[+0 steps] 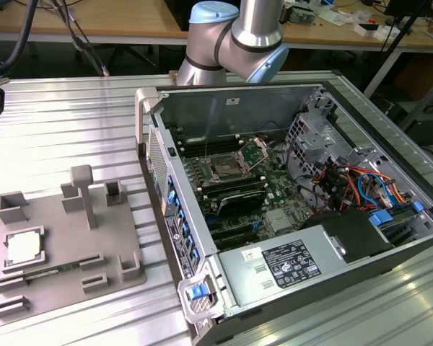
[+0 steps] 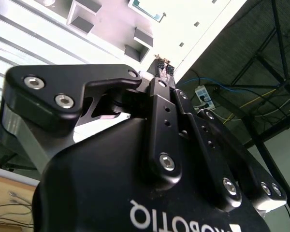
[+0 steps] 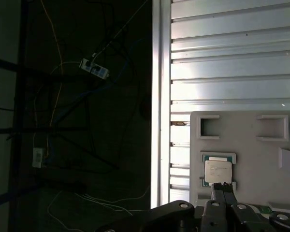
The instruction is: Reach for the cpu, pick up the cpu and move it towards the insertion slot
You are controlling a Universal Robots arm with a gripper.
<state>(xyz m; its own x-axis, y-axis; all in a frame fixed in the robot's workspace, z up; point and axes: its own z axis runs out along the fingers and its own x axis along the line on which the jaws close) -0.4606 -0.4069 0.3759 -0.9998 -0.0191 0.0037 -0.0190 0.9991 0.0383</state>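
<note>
Lying in tray (image 1: pixel 58 220) on ribbed metal table (image 1: pixel 72 122), cpu (image 1: pixel 22 247), pincer (image 3: pixel 223 186) clenched empty, wooden benches (image 1: pixel 130 18) behind

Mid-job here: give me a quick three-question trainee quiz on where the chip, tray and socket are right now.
1. True or false: the small, flat, silvery square cpu lies in the grey plastic tray.
2. The square silver-framed insertion slot sits: A) on the tray; B) inside the open metal computer case; C) on a wooden bench.
3. Fill in: in the first wrist view, the empty black gripper is ____ (open or shut).
Key: 1 true; 2 B; 3 shut.
</note>
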